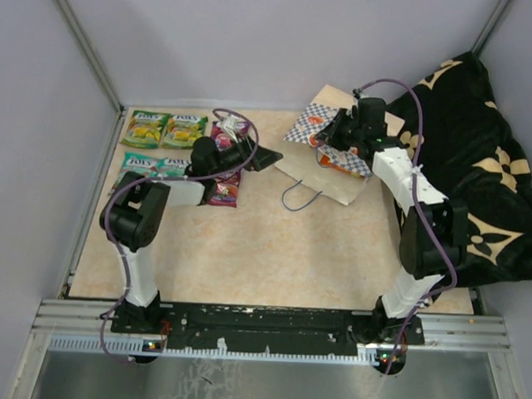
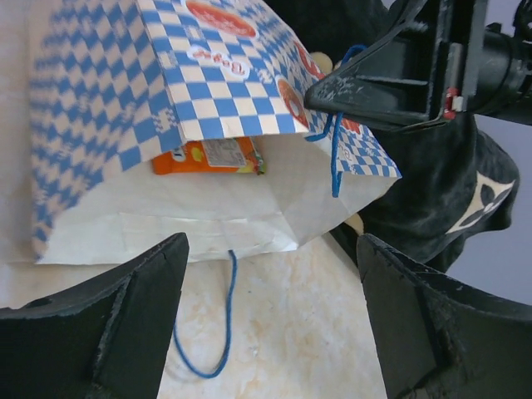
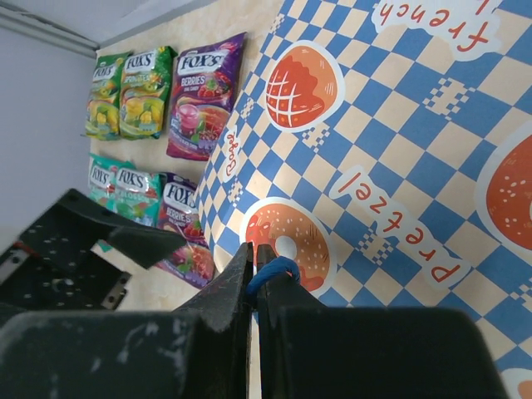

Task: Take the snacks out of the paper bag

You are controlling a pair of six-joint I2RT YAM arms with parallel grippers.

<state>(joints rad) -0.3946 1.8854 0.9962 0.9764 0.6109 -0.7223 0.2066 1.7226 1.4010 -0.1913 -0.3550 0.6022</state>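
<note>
- The step in hand looks like fetching an orange pack. An orange FOX'S pouch [image 2: 204,156] lies flat just inside the mouth of the paper bag [image 2: 100,100], half hidden under the bag's checkered upper wall.
- The other snacks [image 1: 146,129], green-yellow, teal and purple, lie in rows on the table well to the left of the bag, already out of it.
- The right gripper [image 3: 253,258] is pinched tight on the bag's blue cord handle [image 3: 270,270] and lifts the upper wall so the mouth gapes. The second handle [image 2: 226,332] trails loose on the table in front of the mouth.
- The left gripper [image 2: 273,249] faces straight into the mouth, jaws spread wide with nothing between them, just short of the bag's lower lip.
- To do this well, the left fingers should enter low and level, under the raised wall.
- The jaws stand to either side of the flat pouch, so closing as they are would probably buckle it. Rolling the wrist to nip the pouch's near edge across its faces seems safer.
- The likely fault is pinching the bag's lower paper along with the pouch and dragging the bag. The right arm's hold on the handle should anchor it.
- The left arm has its elbow raised and its forearm reaching toward the bag. The right arm stretches forward, its wrist bent over the bag beside the black flowered cloth [image 1: 479,165].
</note>
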